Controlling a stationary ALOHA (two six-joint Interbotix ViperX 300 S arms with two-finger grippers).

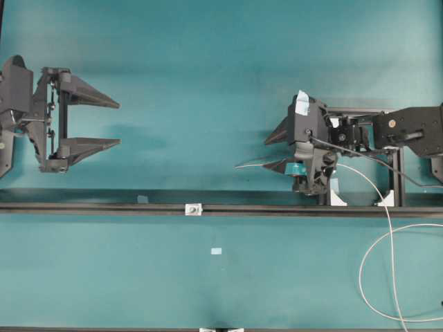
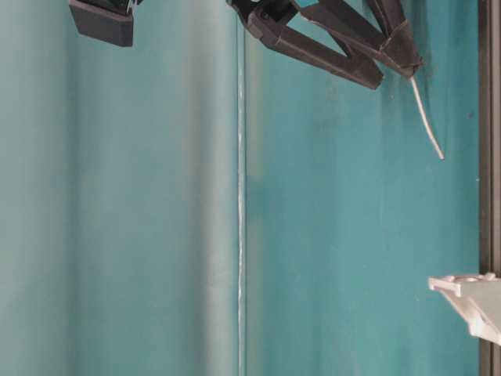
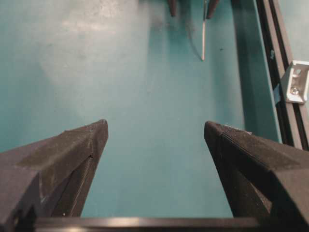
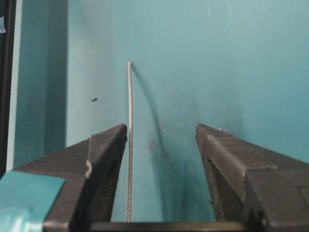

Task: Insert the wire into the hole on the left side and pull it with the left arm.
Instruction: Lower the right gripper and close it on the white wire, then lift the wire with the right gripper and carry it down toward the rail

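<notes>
The wire (image 1: 387, 228) is thin and pale, looped on the table at the right. Its stiff straight tip (image 4: 129, 121) runs between the fingers of my right gripper (image 4: 161, 128), close against the teal-taped finger and well apart from the other. That gripper (image 1: 266, 153) is open and sits just above the table beyond the rail, with the wire tip (image 2: 427, 121) poking out past it. The hole sits in a small white-silver block (image 1: 193, 209) on the rail, also seen as the block (image 3: 295, 87). My left gripper (image 1: 119, 124) is wide open and empty at the far left, and nothing lies between its fingertips (image 3: 154, 133).
A long black rail (image 1: 104, 207) crosses the table from left to right. A small pale tape rectangle (image 1: 216, 251) lies in front of it. White brackets (image 1: 337, 198) and a black upright frame stand under the right arm.
</notes>
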